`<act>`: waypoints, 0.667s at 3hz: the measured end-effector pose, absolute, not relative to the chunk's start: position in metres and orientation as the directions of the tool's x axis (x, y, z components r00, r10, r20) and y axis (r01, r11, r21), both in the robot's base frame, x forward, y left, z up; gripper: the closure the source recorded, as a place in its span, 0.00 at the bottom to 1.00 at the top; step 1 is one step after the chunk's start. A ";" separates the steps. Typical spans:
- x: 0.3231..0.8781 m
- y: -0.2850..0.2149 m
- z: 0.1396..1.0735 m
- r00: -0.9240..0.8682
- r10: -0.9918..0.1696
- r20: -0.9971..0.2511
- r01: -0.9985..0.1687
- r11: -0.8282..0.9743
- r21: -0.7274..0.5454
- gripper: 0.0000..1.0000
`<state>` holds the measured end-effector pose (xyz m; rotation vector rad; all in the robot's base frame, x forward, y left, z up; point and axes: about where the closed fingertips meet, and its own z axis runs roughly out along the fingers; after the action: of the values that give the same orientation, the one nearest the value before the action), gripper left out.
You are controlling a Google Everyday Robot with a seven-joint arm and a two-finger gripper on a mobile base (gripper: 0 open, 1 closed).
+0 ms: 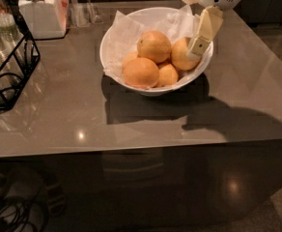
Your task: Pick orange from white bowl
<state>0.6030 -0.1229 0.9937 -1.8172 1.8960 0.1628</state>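
The cream-coloured gripper (196, 48) hangs over the 3 o'clock rim of the wide, glossy, paper-lined white bowl (106, 64) on the grey table (59, 120). It is open and holding nothing. The round, dimpled yellow-orange orange (181, 58) lies in the bowl at 3 o'clock, just beside the gripper, among other oranges (141, 73).

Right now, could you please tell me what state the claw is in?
Claw: open, holding nothing; it hangs over the right rim of the white bowl, beside the rightmost orange.

glossy brown table (146, 124) with white bowl (154, 89), lidded jar (40, 14), wire rack (16, 76); gripper (201, 35) over bowl
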 end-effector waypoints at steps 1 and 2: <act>0.608 -0.122 0.990 0.012 -0.896 -0.444 -0.960 0.113 -0.255 0.00; 0.620 -0.119 0.977 -0.030 -0.875 -0.484 -0.961 0.158 -0.226 0.00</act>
<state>0.6198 -0.1189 0.9770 -1.7387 1.9251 0.2198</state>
